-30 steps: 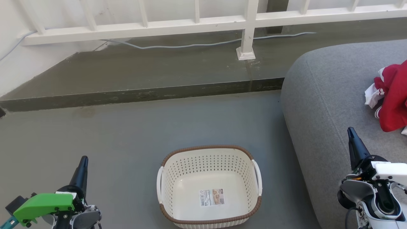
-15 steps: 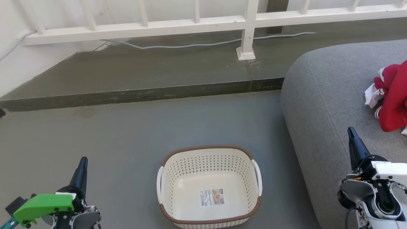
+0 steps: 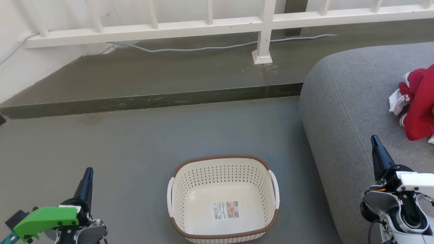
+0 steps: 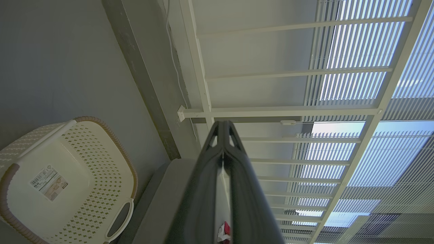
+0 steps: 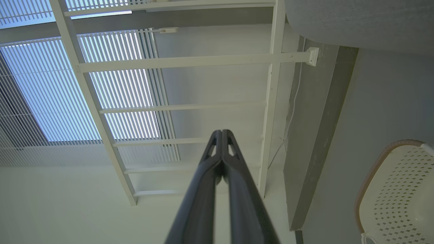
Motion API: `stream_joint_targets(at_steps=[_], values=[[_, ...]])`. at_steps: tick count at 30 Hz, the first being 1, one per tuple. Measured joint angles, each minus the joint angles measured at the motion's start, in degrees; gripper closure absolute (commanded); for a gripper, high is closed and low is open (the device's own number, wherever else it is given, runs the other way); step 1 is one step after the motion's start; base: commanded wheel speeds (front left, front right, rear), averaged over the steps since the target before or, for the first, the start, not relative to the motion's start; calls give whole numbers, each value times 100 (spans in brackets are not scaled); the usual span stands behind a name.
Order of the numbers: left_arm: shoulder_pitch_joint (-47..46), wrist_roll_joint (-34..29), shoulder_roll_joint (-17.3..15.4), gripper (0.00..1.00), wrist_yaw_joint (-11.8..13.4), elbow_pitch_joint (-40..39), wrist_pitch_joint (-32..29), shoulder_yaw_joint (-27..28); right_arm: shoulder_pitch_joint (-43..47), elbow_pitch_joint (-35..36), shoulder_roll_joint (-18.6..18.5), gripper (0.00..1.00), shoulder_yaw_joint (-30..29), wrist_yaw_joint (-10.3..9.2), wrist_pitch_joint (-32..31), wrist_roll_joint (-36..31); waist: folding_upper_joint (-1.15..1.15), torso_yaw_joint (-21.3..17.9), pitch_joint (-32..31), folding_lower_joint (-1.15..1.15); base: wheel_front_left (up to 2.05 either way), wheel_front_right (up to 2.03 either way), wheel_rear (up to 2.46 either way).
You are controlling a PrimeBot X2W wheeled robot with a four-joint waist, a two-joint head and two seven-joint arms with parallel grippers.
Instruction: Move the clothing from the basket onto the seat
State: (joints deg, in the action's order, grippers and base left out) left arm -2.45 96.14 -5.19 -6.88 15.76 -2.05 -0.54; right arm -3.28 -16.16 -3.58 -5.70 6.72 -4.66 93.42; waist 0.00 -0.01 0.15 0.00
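Head view: grey concrete floor (image 3: 135, 142) takes most of the frame, with a darker raised concrete step (image 3: 152, 98) across the back, a white barred railing (image 3: 169, 28) standing on it and a thin pale cable (image 3: 203, 48) lying along the rail's base; large grey fabric-upholstered seat (image 3: 346, 101) with a rounded edge and a stitched seam fills the right side; small rectangular cream plastic basket (image 3: 222, 158) with perforated sides, brown woven-look rim and white handles sits on the floor at bottom centre, near the seat's left flank but apart from it, its inner floor bare to view; clothing (image 3: 418, 112), a bunched heap of soft red fabric with white and red-and-white striped bits, lies on top of the seat at the right edge, cut off by the frame and well apart from the basket; left gripper (image 3: 89, 170), green housing, is low left over the floor, left of the basket; right gripper (image 3: 373, 138), white housing, is low right, overlapping the seat's near side, below the clothing in frame and clear of it; both wrist views show the two long dark fingers pressed together tip to tip, so both are fully closed and holding nothing; smallest item is the printed sticker label (image 3: 225, 209) on the basket's floor
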Motion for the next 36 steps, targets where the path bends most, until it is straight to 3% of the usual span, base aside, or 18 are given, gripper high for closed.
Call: stream_joint_targets(at_steps=[36], values=[[-7,0,3,100,-1,14,-25,19,-1,4,2,100,-18,1,0,0,0,0,0,0,0,0,0]])
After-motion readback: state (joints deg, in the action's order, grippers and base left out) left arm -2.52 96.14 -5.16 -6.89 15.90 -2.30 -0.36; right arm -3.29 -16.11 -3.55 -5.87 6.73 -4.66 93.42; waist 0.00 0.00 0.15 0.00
